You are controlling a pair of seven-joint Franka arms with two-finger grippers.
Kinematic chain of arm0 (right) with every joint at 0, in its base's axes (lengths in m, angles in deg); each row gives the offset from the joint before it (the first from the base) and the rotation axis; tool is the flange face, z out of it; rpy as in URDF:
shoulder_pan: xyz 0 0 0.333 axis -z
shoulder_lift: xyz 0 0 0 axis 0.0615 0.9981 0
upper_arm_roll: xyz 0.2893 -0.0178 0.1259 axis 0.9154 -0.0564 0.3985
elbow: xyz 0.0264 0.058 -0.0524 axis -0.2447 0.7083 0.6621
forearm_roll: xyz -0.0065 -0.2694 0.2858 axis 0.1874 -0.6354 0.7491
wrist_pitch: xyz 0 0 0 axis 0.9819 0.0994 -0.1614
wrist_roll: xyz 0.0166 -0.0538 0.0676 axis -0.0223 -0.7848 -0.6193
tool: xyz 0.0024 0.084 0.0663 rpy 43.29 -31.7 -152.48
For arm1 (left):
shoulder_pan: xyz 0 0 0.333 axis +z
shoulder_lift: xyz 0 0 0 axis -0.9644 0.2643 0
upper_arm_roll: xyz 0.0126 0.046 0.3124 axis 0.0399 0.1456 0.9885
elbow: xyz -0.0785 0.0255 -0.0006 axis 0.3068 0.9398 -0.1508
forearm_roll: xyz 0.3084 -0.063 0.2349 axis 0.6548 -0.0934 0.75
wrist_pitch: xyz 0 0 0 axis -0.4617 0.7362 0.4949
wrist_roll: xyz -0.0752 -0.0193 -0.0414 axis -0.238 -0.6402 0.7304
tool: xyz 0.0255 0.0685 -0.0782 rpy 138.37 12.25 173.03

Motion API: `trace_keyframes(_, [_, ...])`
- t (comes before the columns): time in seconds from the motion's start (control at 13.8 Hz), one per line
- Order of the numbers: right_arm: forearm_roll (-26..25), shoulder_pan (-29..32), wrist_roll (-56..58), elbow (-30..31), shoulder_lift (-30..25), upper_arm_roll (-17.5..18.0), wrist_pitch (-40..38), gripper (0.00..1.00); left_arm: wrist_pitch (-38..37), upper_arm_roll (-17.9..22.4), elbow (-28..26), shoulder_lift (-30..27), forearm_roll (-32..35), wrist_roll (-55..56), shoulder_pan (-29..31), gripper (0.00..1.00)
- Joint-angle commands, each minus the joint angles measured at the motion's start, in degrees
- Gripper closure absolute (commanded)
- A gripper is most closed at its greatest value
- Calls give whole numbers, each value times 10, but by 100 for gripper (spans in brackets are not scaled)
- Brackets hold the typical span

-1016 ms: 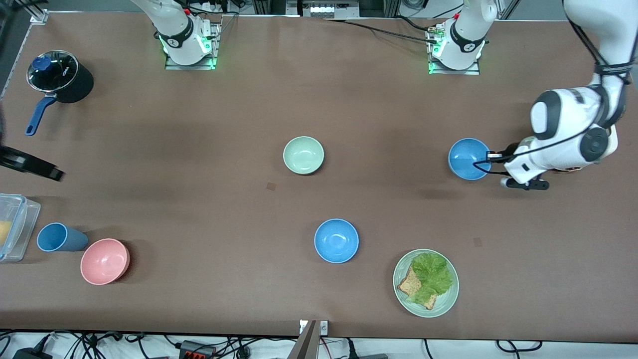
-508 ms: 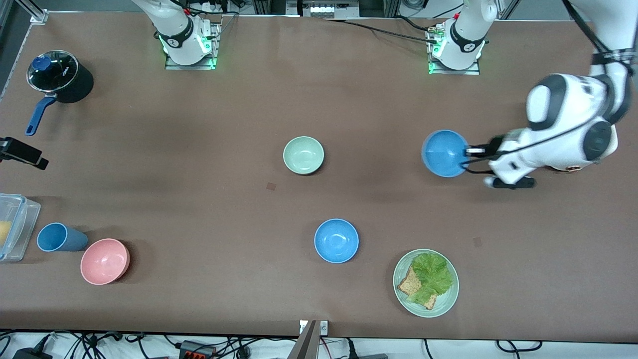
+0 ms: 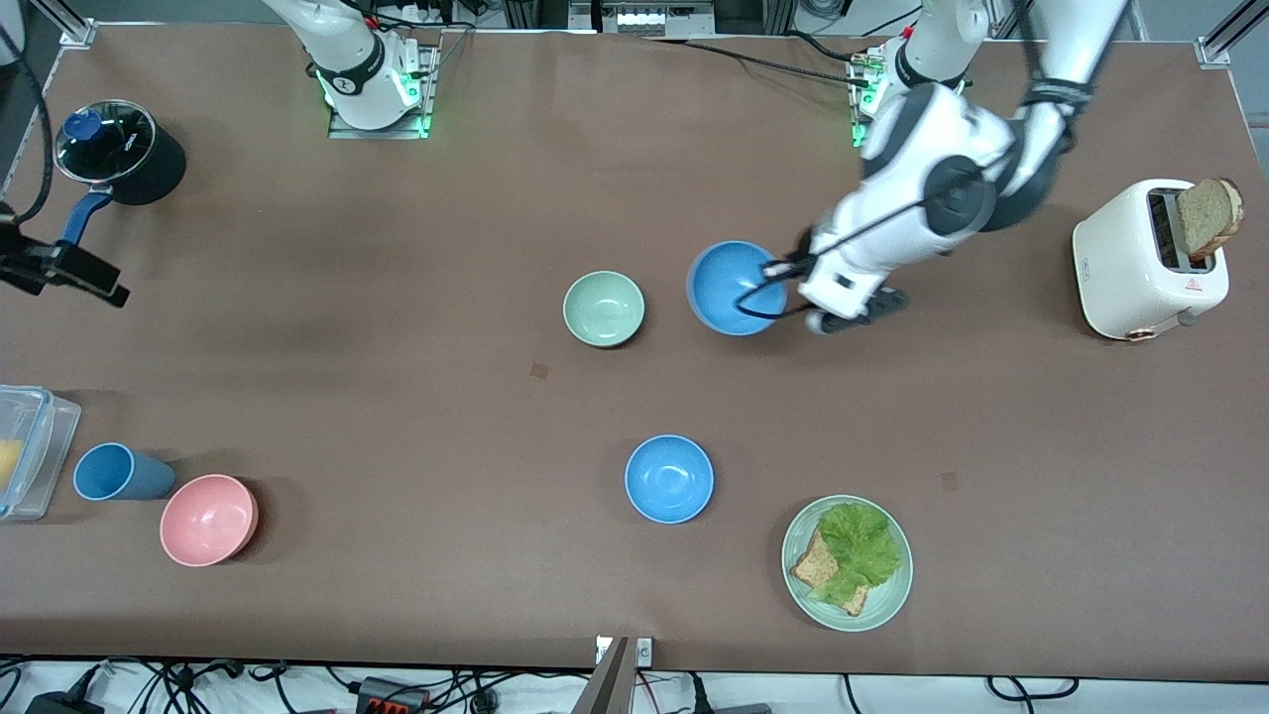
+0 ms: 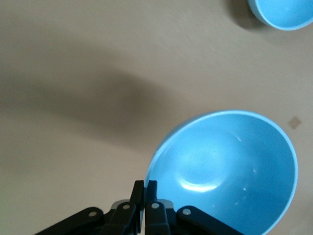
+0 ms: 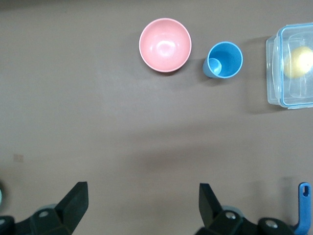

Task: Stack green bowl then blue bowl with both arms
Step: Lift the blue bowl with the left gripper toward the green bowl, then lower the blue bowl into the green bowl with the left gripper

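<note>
The pale green bowl sits upright near the table's middle. My left gripper is shut on the rim of a blue bowl, which hangs tilted over the table, just beside the green bowl toward the left arm's end. In the left wrist view the fingers pinch that bowl's edge. A second blue bowl rests nearer to the front camera. My right gripper hovers at the right arm's end of the table, open with nothing between its fingers.
A black pot and a white toaster holding bread stand at the table's two ends. A plate of lettuce and bread, a pink bowl, a blue cup and a clear box lie nearer the front camera.
My left arm has carried the blue bowl from the left arm's end of the table to just beside the green bowl, uncovering the toaster. The right gripper has shifted slightly.
</note>
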Motion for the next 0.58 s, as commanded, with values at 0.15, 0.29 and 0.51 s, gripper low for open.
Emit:
trace_keyframes(0.15, [-11, 8, 33, 5, -13, 8, 12, 0, 107, -18, 5, 32, 8, 143, -108, 99])
trace_keyframes(0.29, [-12, 9, 36, 0, -14, 6, 8, 0, 149, -16, 20, 65, 39, 215, -154, 99])
trace_keyframes(0.51, [-15, 8, 37, -2, -13, 7, 7, 0, 152, -14, 63, 130, 159, 334, -195, 99])
